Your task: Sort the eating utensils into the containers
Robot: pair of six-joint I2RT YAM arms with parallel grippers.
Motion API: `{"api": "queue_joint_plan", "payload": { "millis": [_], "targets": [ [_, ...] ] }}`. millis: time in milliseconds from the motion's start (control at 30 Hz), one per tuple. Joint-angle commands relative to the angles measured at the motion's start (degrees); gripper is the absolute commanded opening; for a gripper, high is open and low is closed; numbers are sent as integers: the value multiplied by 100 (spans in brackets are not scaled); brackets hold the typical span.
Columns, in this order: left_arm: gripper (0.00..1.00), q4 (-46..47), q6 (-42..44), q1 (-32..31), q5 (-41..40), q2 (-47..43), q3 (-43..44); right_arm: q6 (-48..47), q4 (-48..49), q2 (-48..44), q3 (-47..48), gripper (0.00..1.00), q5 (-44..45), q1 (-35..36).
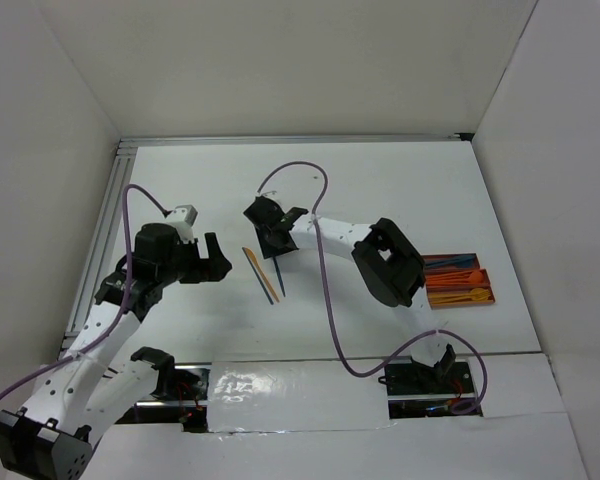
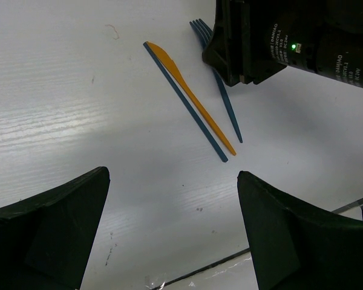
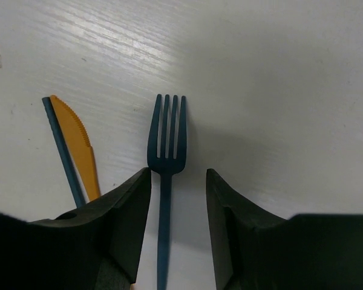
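Straddling the blue fork [image 3: 167, 136] handle with the right tool [image 3: 176, 181], jaws apart, no grip yet. Orange knife [image 3: 78, 145] and blue stick [image 3: 62, 151] lie just beside it on the table. Left tool [image 2: 172, 175] hovers nearby, apart, empty. Containers [image 1: 477, 302], well to the right of the right tool, hold several utensils. I judge three are left.
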Motion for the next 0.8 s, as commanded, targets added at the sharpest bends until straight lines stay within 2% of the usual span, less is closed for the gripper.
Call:
{"api": "queue_joint_plan", "payload": {
  "millis": [0,100,167,200,233,333,467,600,700,733,767],
  "targets": [
    [100,120,65,1,-15,-100,151,12,-12,59,-2,46,93,56],
    [100,111,73,-7,-15,-91,177,65,41,156,-116,39,40,56],
    [100,119,82,1,-24,-73,168,91,120,174,-177,24,40,47],
    [100,128,99,-16,-42,-73,168,152,120,200,-178,7,40,56],
    [100,128,91,-8,-42,-91,168,188,120,209,-178,0,101,38],
    [100,137,99,1,-51,-91,151,433,-55,96,-230,0,207,-136],
    [100,137,108,-7,-51,-100,142,933,-598,-579,-284,0,278,-470],
    [100,146,108,-7,-51,-73,133,1523,-1118,-1616,-582,0,654,-1226],
    [100,198,143,-7,-24,-38,124,2006,-1496,-2566,-976,0,1110,-2104],
    [100,233,152,-7,-42,-21,124,2190,-1497,-3055,-1152,0,1226,-2602],
    [100,234,144,-7,-24,14,116,2244,-1497,-3312,-1554,0,1314,-2868]
  ]
}}
